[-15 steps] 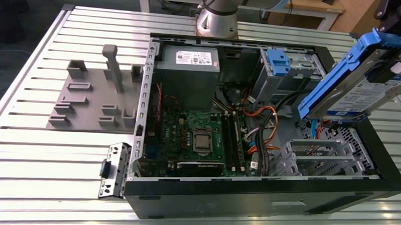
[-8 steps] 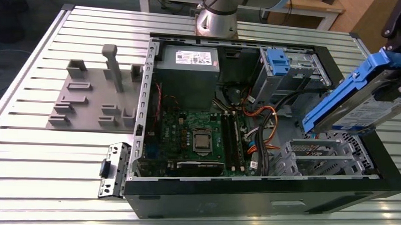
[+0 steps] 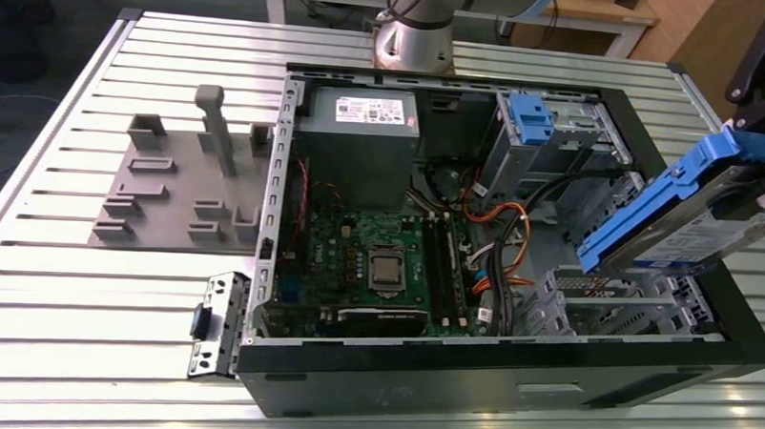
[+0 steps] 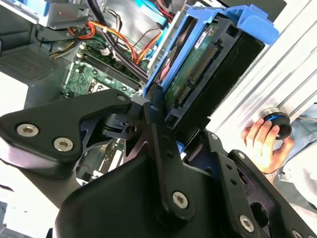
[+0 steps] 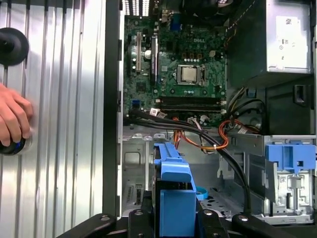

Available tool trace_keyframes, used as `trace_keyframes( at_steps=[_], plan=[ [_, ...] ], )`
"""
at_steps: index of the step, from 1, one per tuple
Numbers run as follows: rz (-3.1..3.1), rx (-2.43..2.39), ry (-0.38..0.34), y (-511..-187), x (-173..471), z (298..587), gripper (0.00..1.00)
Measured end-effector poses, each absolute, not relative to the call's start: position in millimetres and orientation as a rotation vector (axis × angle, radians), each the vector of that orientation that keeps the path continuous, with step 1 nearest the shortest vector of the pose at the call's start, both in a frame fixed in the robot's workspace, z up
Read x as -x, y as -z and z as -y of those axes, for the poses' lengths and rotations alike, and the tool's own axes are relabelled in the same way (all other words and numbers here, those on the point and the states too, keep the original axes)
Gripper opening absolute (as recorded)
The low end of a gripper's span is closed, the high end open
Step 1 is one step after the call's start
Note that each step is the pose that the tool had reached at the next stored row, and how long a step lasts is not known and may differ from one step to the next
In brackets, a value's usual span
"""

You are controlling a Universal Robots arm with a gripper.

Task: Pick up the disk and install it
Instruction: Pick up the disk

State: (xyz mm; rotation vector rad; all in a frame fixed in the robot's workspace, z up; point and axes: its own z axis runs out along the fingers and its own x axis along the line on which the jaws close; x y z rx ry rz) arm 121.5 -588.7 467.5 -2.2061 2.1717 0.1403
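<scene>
- Above the exterior view's right end of the open computer case, the disk hangs tilted in its blue bracket, not seated in any bay.
- The gripper is pinching the disk: in the second wrist view the black fingers press on the bracket's sides, connector edge facing the camera.
- In the first wrist view the bracket's blue end sits over the metal drive cage inside the case.
- Motherboard lies on the case floor, with the grey power supply at the far end.
- Blue latch is on the upper drive cage, apart from the disk.
- Orange and black cables run between the board and the cages.
- Case stands on a slotted metal table, with a grey fixture plate to the exterior view's left.
- A person's hand touches a black round button on the table beside the case.
</scene>
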Motion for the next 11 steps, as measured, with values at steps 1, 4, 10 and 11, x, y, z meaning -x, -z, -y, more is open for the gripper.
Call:
trace_keyframes(
  at_steps=[1, 4, 10, 11],
  plan=[
    [-2.171, 2.206, -0.140, -466.0, -121.7, 590.9, 0.36],
    [-2.171, 2.206, -0.141, -460.5, -122.2, 595.5, 0.36],
    [-2.212, 2.164, -0.139, -451.4, -123.6, 596.6, 0.36],
    [-2.224, 2.150, -0.139, -450.4, -123.7, 596.6, 0.36]
  ],
)
